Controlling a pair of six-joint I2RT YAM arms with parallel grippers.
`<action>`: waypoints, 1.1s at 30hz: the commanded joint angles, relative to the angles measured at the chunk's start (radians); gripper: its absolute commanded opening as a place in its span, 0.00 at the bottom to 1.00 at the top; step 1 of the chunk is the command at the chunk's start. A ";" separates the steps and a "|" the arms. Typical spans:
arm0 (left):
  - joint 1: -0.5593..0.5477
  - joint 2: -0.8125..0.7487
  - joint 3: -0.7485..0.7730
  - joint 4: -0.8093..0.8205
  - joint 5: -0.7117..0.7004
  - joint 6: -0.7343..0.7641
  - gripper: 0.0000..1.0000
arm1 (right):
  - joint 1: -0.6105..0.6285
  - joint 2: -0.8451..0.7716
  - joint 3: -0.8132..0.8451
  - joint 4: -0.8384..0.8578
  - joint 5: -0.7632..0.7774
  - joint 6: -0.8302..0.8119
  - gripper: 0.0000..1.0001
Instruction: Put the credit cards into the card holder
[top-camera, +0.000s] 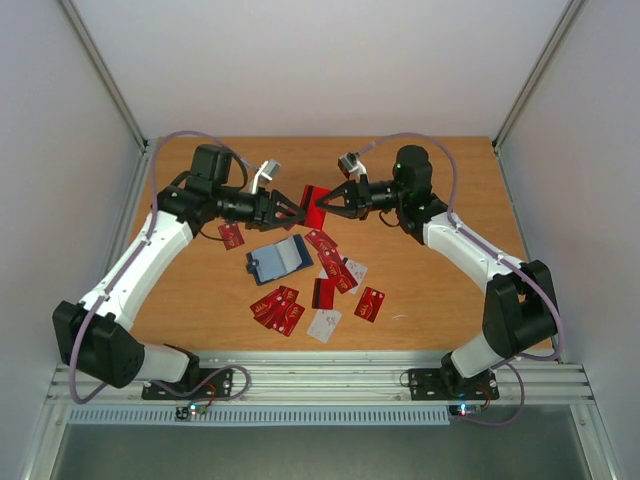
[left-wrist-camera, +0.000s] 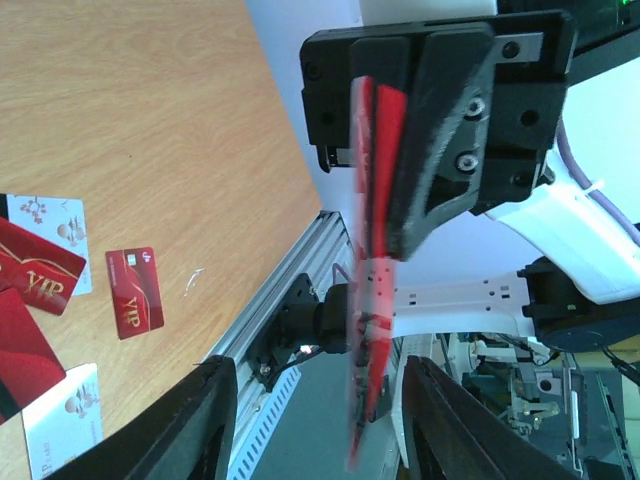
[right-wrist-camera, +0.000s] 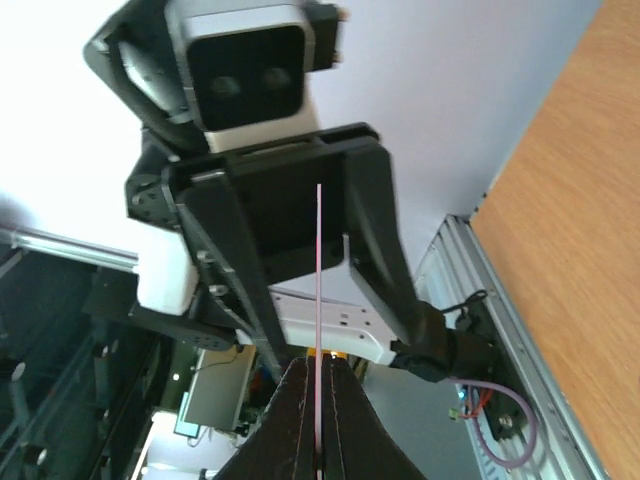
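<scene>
The left arm (top-camera: 150, 250) and right arm (top-camera: 470, 250) rise from the near edge of the surface (top-camera: 440, 190) and bend inward over its far half, wrists facing tip to tip. The right gripper (top-camera: 327, 203) has its fingers (right-wrist-camera: 290, 420) pressed together on a credit card (top-camera: 314, 205). The left gripper (top-camera: 298, 210) has its fingers (left-wrist-camera: 200, 420) spread either side of that card, clear of it.

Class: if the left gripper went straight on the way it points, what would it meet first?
The red card pinched in the right gripper; it stands edge-on between the left gripper's open fingers. How far in is unclear.
</scene>
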 joint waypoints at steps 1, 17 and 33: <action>0.004 -0.009 -0.012 0.118 0.054 -0.068 0.46 | -0.006 0.013 0.015 0.339 -0.046 0.251 0.01; 0.004 -0.017 -0.167 0.615 0.092 -0.447 0.00 | -0.003 0.049 0.012 0.465 -0.040 0.355 0.02; 0.004 -0.039 -0.278 0.911 -0.052 -0.662 0.00 | -0.002 -0.042 0.077 -0.090 0.112 -0.013 0.35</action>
